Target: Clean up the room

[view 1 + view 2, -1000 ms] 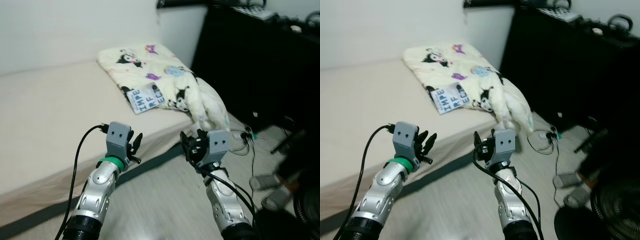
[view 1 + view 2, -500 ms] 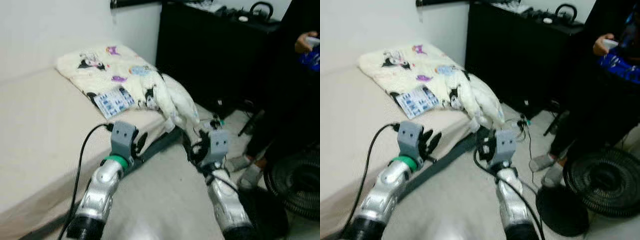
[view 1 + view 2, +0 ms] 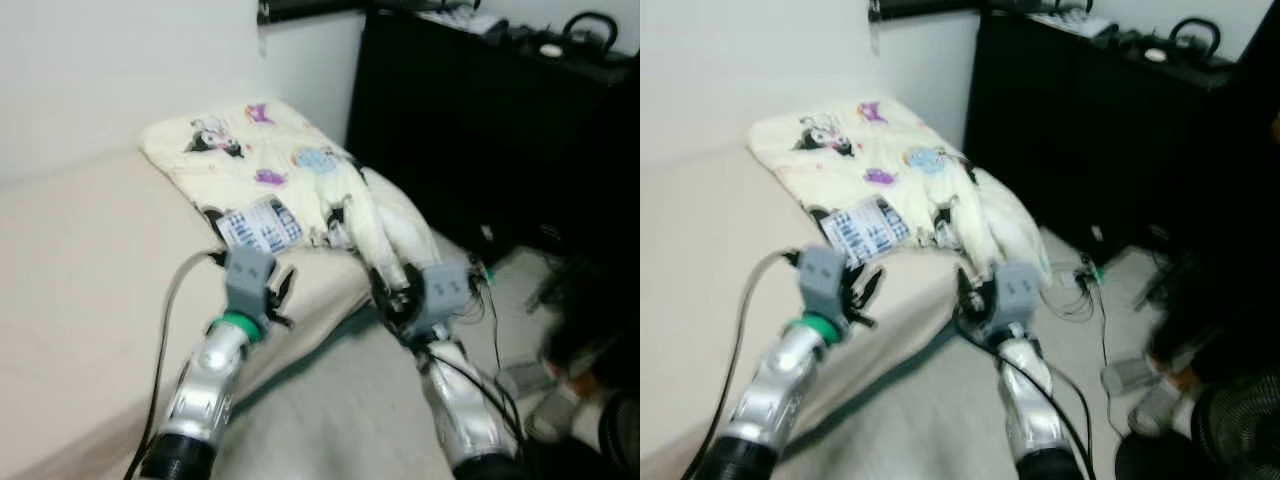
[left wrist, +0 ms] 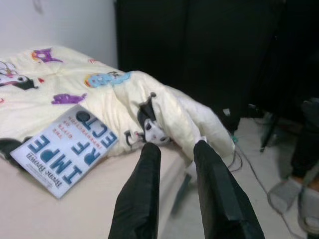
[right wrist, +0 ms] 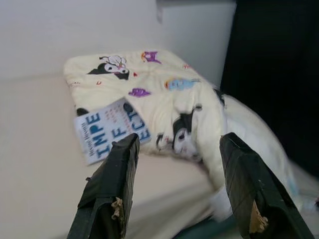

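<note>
Through my head camera I see one bed (image 3: pixel 70 260) with a beige sheet, one cream cartoon-print blanket (image 3: pixel 290 170) folded at its far corner, ahead and slightly left of my arms, with a bunched end spilling over the edge. One book (image 3: pixel 260 225) with blue lettering lies against the blanket's near edge. My two arms are raised side by side: my left gripper (image 3: pixel 278 290) over the bed's near edge, my right gripper (image 3: pixel 392 296) at three o'clock of it, just below the hanging blanket end. The picture is blurred, so finger spacing is unclear here. A black cabinet (image 3: pixel 480 130) stands at two o'clock, cables (image 3: pixel 490 290) on the floor beside it.

From my left wrist, my two black fingers (image 4: pixel 144 189) stand slightly parted, holding nothing, pointing at the drooping blanket; the book lies beside them on the sheet.

From my right wrist, my two fingers (image 5: pixel 112 189) are spread wide and empty, the book and blanket beyond them.
</note>
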Available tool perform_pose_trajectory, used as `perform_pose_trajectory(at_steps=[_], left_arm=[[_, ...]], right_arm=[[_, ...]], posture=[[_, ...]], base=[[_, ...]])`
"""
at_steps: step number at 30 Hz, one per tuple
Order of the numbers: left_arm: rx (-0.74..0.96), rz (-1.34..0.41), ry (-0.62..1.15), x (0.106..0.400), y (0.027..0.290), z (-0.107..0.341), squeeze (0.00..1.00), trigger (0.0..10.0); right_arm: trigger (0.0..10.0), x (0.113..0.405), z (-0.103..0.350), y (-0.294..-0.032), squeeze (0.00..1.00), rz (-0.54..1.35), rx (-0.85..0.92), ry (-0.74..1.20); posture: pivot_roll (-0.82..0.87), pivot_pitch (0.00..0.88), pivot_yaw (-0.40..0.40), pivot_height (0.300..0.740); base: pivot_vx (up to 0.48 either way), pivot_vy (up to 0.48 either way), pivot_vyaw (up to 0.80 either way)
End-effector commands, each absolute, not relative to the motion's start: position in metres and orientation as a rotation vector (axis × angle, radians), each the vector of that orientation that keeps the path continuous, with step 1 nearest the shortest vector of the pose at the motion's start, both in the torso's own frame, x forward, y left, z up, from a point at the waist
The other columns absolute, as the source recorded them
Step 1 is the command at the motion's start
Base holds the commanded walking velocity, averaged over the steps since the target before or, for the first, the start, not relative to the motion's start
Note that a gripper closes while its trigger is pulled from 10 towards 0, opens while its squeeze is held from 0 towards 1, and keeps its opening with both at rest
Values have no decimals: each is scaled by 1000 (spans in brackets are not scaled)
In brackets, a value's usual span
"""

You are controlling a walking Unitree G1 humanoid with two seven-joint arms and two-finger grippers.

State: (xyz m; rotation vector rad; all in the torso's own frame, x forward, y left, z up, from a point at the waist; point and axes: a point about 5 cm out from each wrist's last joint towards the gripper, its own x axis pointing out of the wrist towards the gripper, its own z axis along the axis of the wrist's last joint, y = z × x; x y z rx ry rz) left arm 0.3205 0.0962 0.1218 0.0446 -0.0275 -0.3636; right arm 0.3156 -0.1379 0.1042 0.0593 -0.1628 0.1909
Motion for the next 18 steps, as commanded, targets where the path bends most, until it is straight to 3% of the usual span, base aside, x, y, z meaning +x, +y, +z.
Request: perform_pose_trajectory(at_steps=[1,11,18], left_arm=[[65,-341,-5,319,105,115,0,10000],[66,-341,-2,319,105,115,0,10000],[76,-358,-5,316,103,113,0,10000]], right_arm=[[10000,314,102,-131,0,205,76,-157],[10000,314,102,-130,0,206,76,-156],[10000,314,100,-132,0,193,55,-139]], posture=[[-8,0,0,740],[-10,0,1,740],[-11,1,3,740]], base=[[446,0,0],[427,0,0],[0,0,0]])
